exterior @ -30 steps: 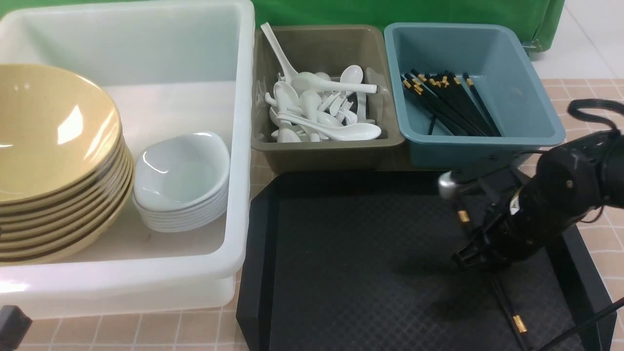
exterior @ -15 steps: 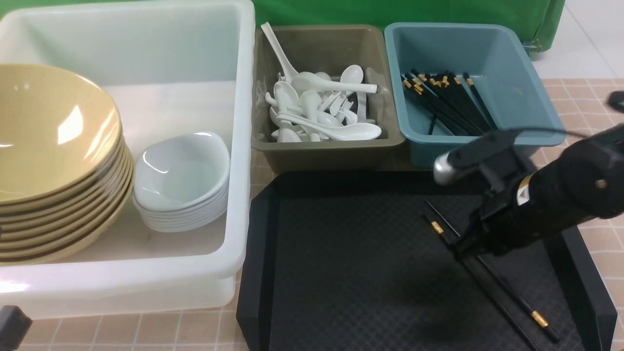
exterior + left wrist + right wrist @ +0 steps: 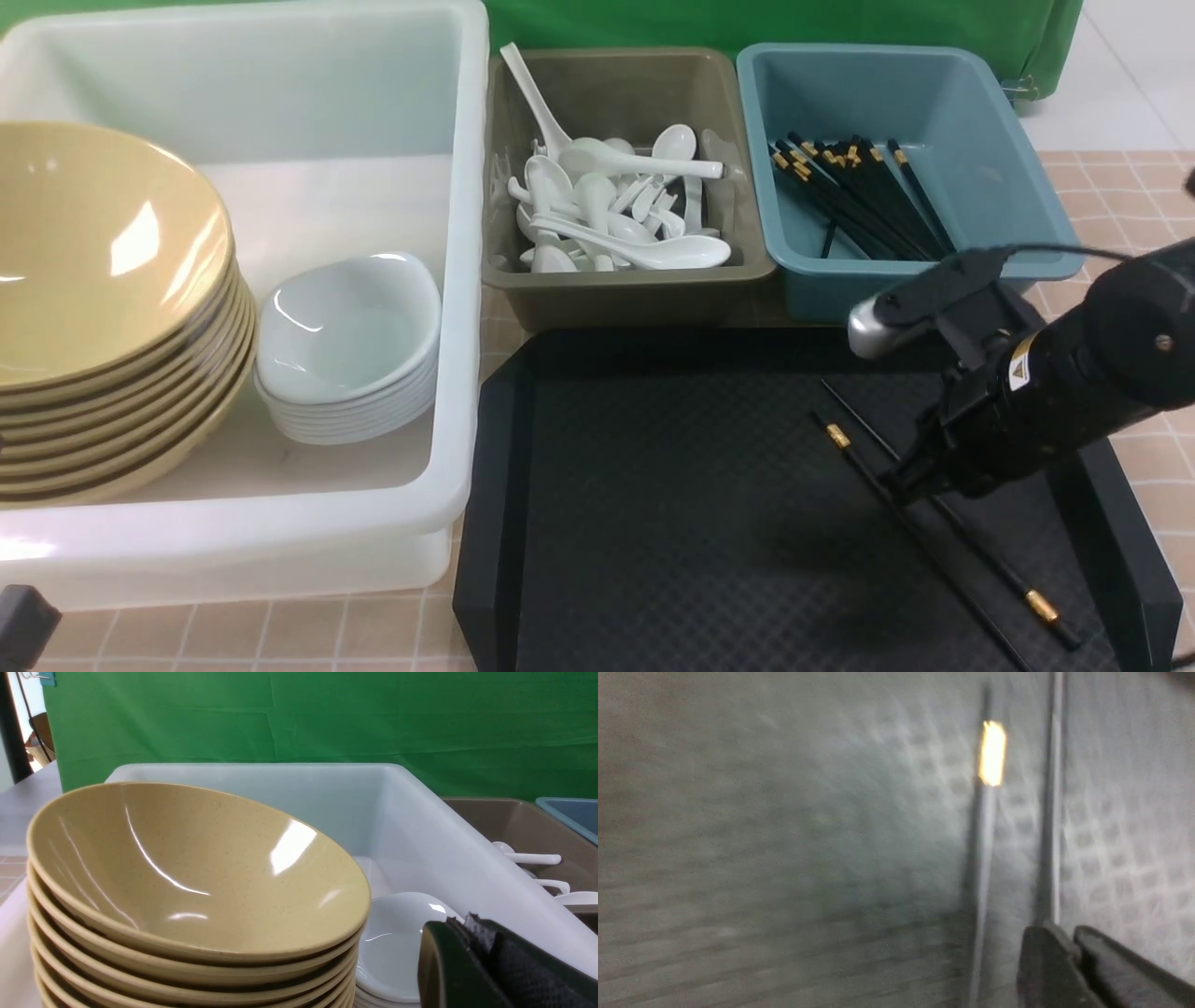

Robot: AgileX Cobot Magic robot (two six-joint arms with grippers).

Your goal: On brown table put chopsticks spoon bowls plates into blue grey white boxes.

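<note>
A tiled brown tabletop (image 3: 1111, 187) carries three bins and a black tray (image 3: 672, 504). The big translucent white tub (image 3: 462, 280) fills the robot's left side. Inside it, a tall stack of mustard-yellow bowls (image 3: 93, 252) stands against the left wall. The tray lies to the right of the tub, in front of the two smaller bins.

An olive-grey bin (image 3: 616, 93) sits just right of the tub, and a teal-blue bin (image 3: 980, 140) stands beside that, further right. A low stack of small white plates (image 3: 345, 327) rests in the tub, touching the bowls on their right. White spoons (image 3: 607, 215) lie heaped in the grey bin. A bundle of chopsticks (image 3: 868, 201) lies slanted across the floor of the blue bin.

The right arm reaches in over the right half of the tray. Its right pincer (image 3: 901, 485) is down on a pair of chopsticks (image 3: 837, 435) that runs diagonally across the tray. In the blurred wrist view, the dark fingers (image 3: 1045, 961) are pressed almost together over one stick that runs out from their tips. The stick with the gold band lies just beside it.

The left pincer (image 3: 467, 952) shows only as a dark edge close to the plates. It is pressed together.
</note>
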